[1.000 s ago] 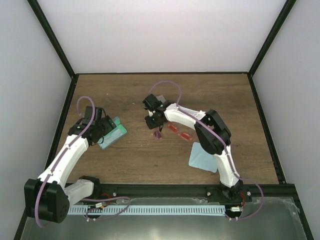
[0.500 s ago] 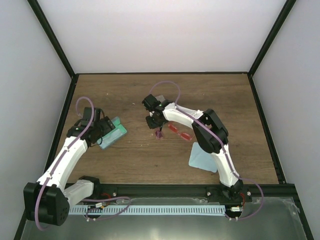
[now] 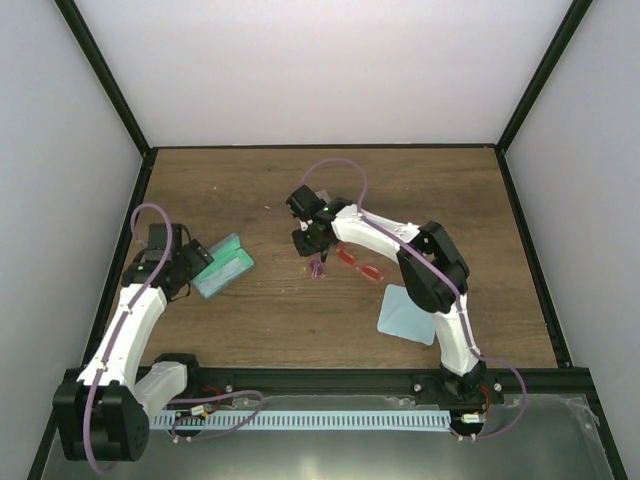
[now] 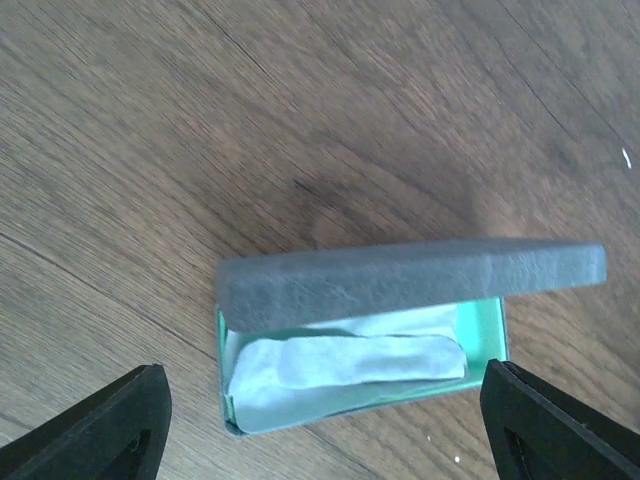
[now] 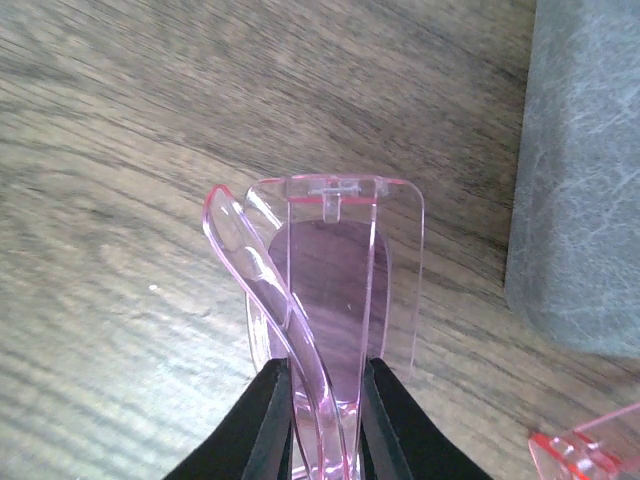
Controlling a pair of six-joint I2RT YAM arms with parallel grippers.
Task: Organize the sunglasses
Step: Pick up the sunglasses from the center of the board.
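A pink see-through pair of sunglasses point(image 5: 325, 290) stands folded between my right gripper's point(image 5: 328, 425) fingers, which are shut on it just above the wood; from above the pair point(image 3: 319, 268) hangs below that gripper point(image 3: 315, 252). A red-framed pair point(image 3: 362, 265) lies on the table just right of it, and its corner point(image 5: 585, 450) shows in the right wrist view. My left gripper point(image 4: 325, 440) is open, drawn back from an open case point(image 4: 400, 280) with a grey lid and teal lining. A light-blue cloth point(image 4: 350, 365) lies inside the case.
A grey closed case point(image 5: 580, 170) lies just beyond the held pair. A light-blue square cloth point(image 3: 408, 315) rests on the table near the right arm. The open case point(image 3: 224, 265) sits at the left, by the left gripper point(image 3: 198, 262). Black frame rails border the wooden table point(image 3: 300, 320).
My right gripper has closed onto the pink pair. The left arm has pulled back to the left, away from the open case, and its jaws have stayed wide.
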